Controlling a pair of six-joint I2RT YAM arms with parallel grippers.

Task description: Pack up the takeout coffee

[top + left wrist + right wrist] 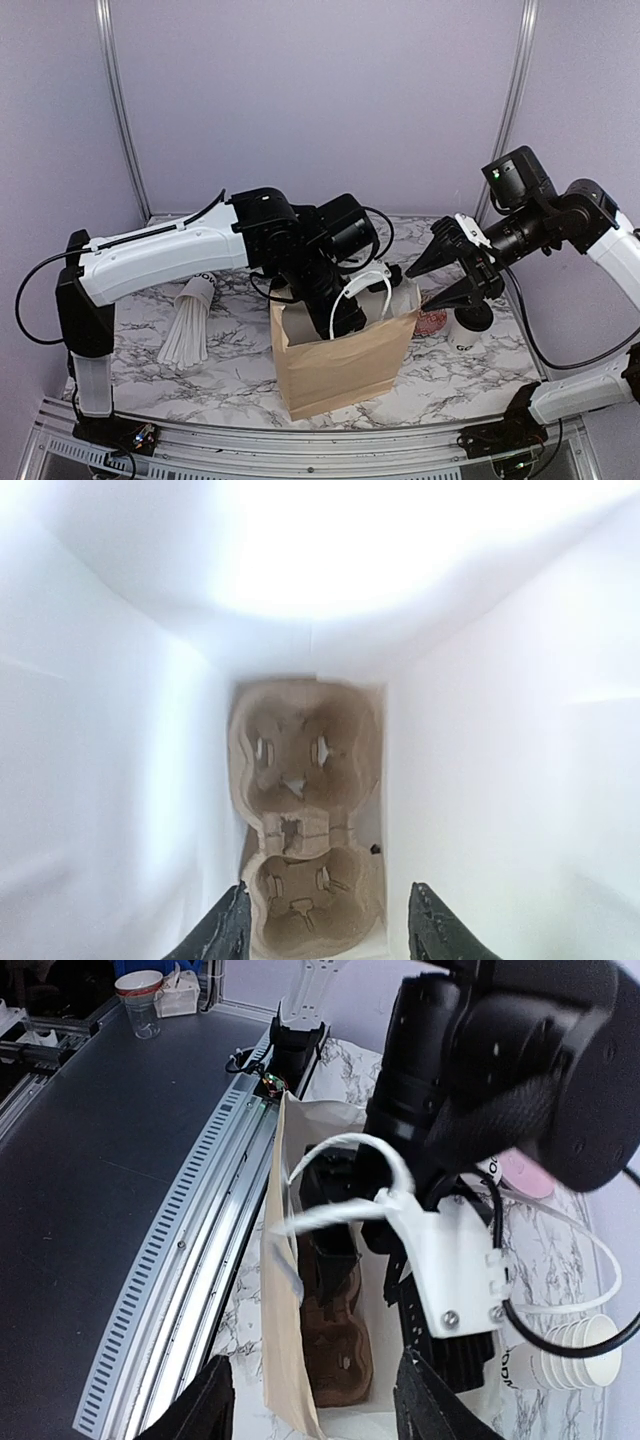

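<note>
Left gripper (330, 930) is held apart and empty inside the brown bag (340, 375), over the cup carrier (305, 770). Right gripper (452, 278), likewise parted, is placed nearer: the takeout coffee (465, 338) is stood upright just beneath it, right of centre.

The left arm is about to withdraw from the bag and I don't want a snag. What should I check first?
1. Brown bag upright, mouth open: ok.
2. Cup carrier flat on the bag's bottom: ok.
3. Both carrier wells empty: ok.
4. Left pincer open, holding nothing: ok.
5. White bag handle clear of the left arm: cannot tell; it crosses in front of the wrist.
6. Right pincer open and empty, above the lidded coffee cup: ok.
</note>
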